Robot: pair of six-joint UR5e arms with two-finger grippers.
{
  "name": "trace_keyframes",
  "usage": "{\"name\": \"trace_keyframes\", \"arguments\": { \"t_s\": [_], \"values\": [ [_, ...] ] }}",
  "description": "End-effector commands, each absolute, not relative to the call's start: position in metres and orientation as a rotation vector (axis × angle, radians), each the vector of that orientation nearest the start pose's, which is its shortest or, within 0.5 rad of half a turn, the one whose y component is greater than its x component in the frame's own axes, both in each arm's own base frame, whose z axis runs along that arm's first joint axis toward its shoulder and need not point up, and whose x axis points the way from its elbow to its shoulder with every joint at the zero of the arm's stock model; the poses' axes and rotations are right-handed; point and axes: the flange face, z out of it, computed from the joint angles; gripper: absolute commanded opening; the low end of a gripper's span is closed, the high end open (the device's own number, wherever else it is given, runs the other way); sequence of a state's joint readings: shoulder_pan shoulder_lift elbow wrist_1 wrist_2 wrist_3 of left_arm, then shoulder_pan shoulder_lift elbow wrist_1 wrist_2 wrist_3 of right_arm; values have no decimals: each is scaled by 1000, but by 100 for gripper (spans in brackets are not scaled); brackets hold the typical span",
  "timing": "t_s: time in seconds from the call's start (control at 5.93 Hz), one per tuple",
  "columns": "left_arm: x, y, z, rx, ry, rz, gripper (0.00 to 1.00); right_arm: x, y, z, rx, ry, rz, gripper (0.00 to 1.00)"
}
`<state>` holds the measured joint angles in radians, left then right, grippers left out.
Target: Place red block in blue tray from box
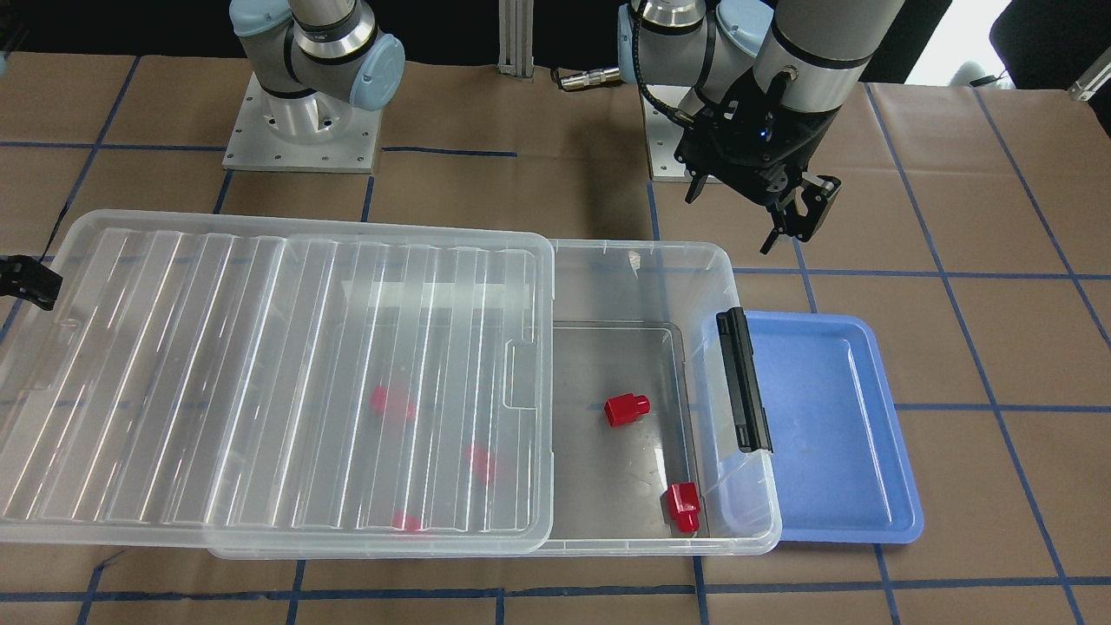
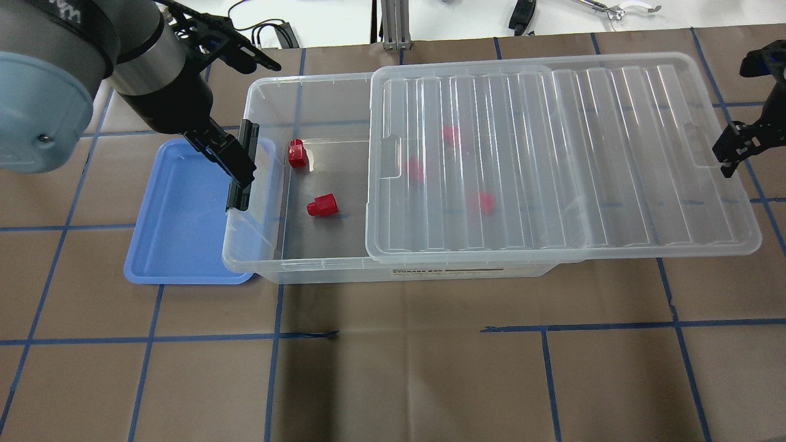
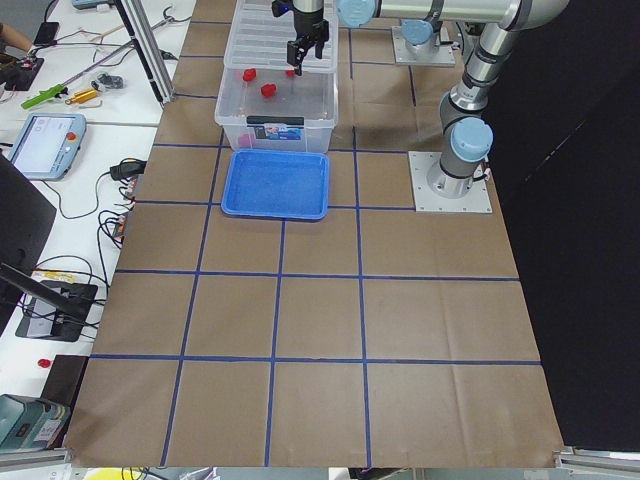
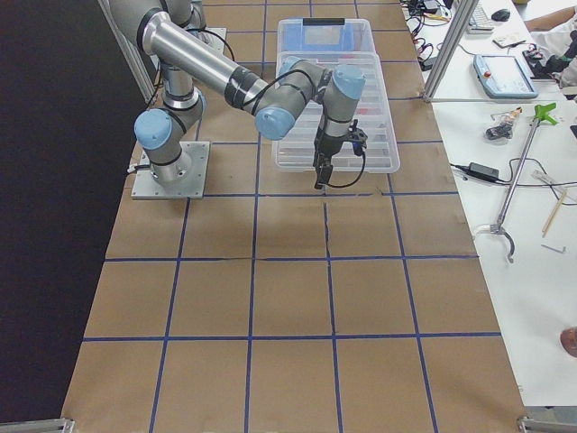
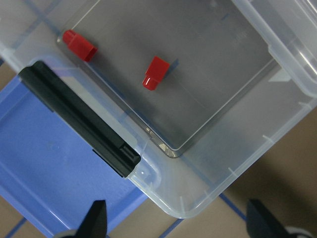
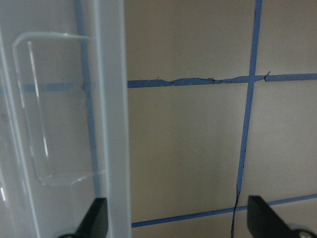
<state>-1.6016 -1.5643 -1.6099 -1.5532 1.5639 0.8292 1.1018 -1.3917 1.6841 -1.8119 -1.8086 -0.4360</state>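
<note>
Red block, ctr-right of frame: glossy, squat w/ narrower stub (lying sideways). Left gripper & right gripper: fingers spread.

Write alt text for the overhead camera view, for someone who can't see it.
A clear box sits with its lid offset rightward, exposing two red blocks at the open end; three more show through the lid. The left hand hovers open near the latch end, by the blue tray.

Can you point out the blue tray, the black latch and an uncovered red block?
blue tray (image 1: 829,430), front-facing view, its bare floor.
black latch (image 1: 744,382), front-facing view, middle of the bar.
red block (image 1: 623,410), front-facing view, its wide body.
</note>
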Motion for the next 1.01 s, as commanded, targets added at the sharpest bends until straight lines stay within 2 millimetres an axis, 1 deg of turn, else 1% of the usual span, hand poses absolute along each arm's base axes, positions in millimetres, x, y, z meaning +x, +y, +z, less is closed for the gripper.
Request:
{"name": "trace_keyframes", "arguments": {
  "t_s": [0.0,0.17,0.34,0.51,0.67,0.84],
  "values": [
    [-151,-496,447,1884,2562,69,98,-116,-533,411,143,3301,84,100],
    [-152,-502,434,2122,2390,92,98,-76,-527,426,179,3295,82,100],
    [-157,-518,415,2208,2318,90,98,-31,-524,436,226,3282,54,100],
    [-172,-537,386,2236,2285,87,98,2,-520,451,338,3180,37,100],
    [-185,-548,355,2244,2291,93,98,21,-522,469,423,3106,66,100],
    [-187,-556,324,2218,2303,66,98,31,-523,477,463,3083,91,100]
  ]
}}
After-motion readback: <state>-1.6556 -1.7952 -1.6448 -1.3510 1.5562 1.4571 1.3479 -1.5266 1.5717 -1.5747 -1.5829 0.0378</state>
